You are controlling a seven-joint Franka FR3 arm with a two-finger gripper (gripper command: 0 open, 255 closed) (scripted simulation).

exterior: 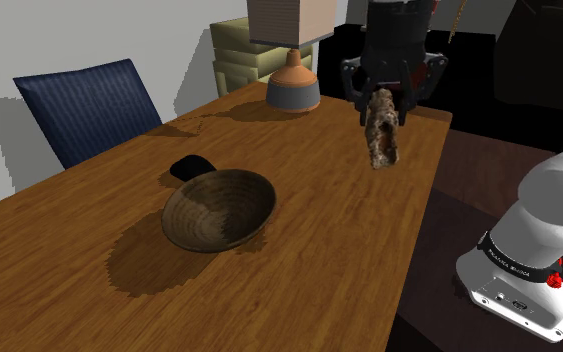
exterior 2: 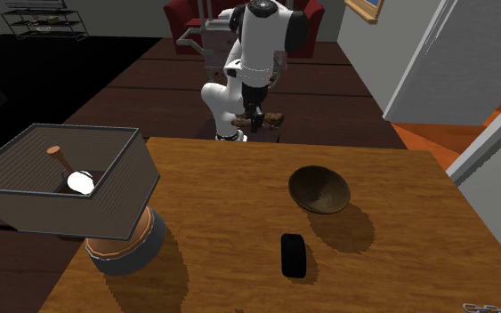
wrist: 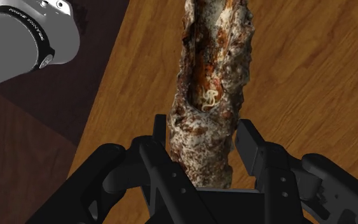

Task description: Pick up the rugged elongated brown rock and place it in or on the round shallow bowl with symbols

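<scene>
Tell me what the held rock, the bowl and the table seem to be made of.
The rock looks like rough, matte stone, with a pitted brown crust and whitish patches. The bowl is dark brown and dull; its faint concentric bands suggest turned wood or pottery, but I can't tell which. The table looks like wood, with streaky orange-brown grain and a smooth finish.

Shoulder view: lamp (exterior: 291,60) shade cut by top edge; gripper (exterior: 382,95) top cut there too; arm (exterior: 544,215) runs off that view's right edge. Rock (exterior: 381,135) upper end hidden inside gripper. Black thing (exterior: 191,167) half hidden behind bowl's (exterior: 219,208) far rim; bowl symbols too faint to tell. Chair (exterior: 87,108) legs hidden by table (exterior: 299,290). Second exterior view: rock partly behind arm, past table's far side; grip hidden there. Wrist view: rock's far end cut by edge, near end buried between 2 fingers (wrist: 263,159).
</scene>
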